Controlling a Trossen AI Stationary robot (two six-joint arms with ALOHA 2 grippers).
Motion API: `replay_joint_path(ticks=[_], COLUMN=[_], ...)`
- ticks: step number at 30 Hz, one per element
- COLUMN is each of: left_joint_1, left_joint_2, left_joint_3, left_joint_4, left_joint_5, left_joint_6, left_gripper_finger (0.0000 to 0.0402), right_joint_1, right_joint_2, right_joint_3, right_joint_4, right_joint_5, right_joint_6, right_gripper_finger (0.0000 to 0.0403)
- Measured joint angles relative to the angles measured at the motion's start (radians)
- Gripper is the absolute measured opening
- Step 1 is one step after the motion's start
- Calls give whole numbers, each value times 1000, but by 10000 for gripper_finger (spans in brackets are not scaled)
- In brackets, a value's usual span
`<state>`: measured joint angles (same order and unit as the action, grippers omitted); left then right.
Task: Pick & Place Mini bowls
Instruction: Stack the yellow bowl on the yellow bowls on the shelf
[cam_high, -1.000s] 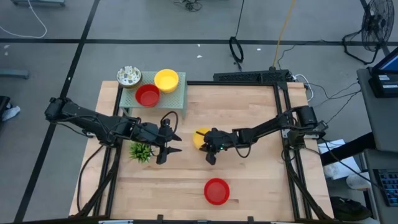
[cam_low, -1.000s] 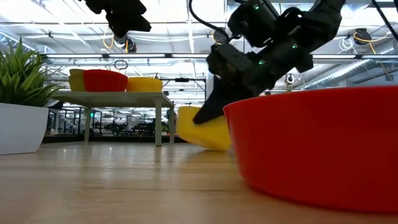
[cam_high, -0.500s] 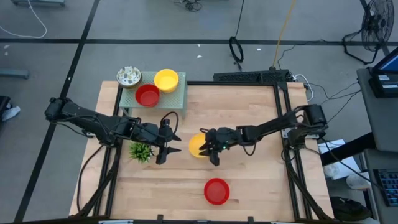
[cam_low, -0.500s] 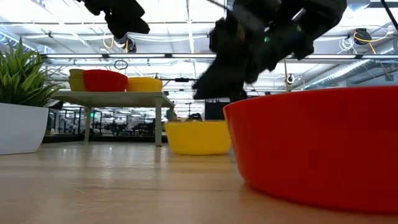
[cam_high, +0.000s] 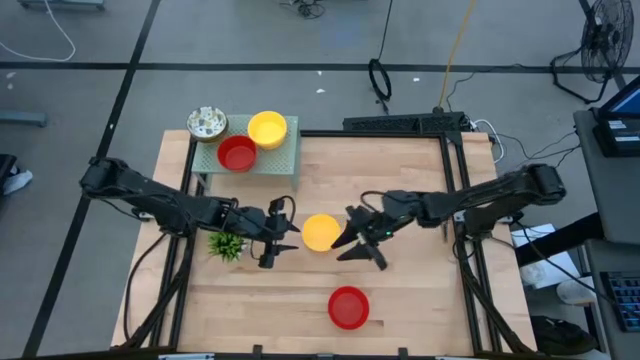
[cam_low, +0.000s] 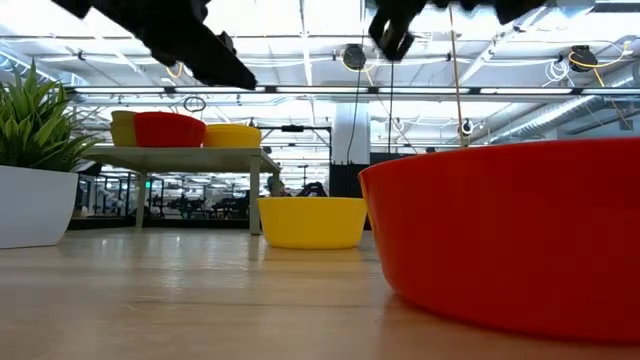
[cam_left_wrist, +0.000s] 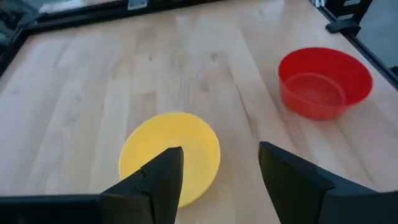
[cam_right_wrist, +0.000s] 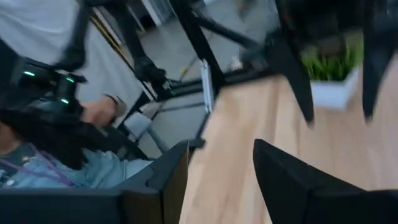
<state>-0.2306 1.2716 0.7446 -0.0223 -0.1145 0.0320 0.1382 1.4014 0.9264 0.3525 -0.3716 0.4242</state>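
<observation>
The left gripper (cam_high: 281, 236) hangs with its fingers spread apart and empty, just beside the yellow mini bowl (cam_high: 321, 232), which sits upright on the wooden table (cam_high: 400, 180) near the middle. In the left wrist view the yellow mini bowl (cam_left_wrist: 170, 155) lies left of the middle, mostly beyond the left dark finger, so the approach line passes by its right edge. The right gripper (cam_high: 362, 243) stands on the bowl's opposite side, also apart and holding nothing, clear of the rim. Both are near; judging by the wrist views, the left arm looks better placed for the next grasp. The bowl is round, so no long axis matters; only the rim does. A red mini bowl (cam_high: 348, 307) rests well apart toward the table's front edge. The green mesh rack (cam_high: 281, 157) carrying more bowls lies at the far left corner, past the small green plant (cam_high: 227, 243).
</observation>
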Motion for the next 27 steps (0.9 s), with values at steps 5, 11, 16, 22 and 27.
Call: replay_joint_path(ticks=[5, 11, 16, 22, 27], left_joint_1=[2, 24, 53, 78, 81], left_joint_2=[75, 203, 314, 389, 413], left_joint_3=[-27, -28, -28, -28, -28], left_joint_4=[111, 199, 237, 296, 311], left_joint_5=[-1, 0, -1, 0, 9], left_joint_6=[73, 91, 86, 64, 58], left_gripper_finger=[214, 214, 214, 214, 214], right_joint_1=[18, 32, 50, 55, 55], right_joint_2=[-131, -262, -328, -422, -521], right_joint_3=[0, 0, -59, -181, -287], right_joint_4=[-92, -308, -361, -359, -356], right_joint_5=[1, 25, 163, 215, 269], right_joint_6=[-89, -178, -182, -129, -80], right_gripper_finger=[171, 171, 171, 171, 171])
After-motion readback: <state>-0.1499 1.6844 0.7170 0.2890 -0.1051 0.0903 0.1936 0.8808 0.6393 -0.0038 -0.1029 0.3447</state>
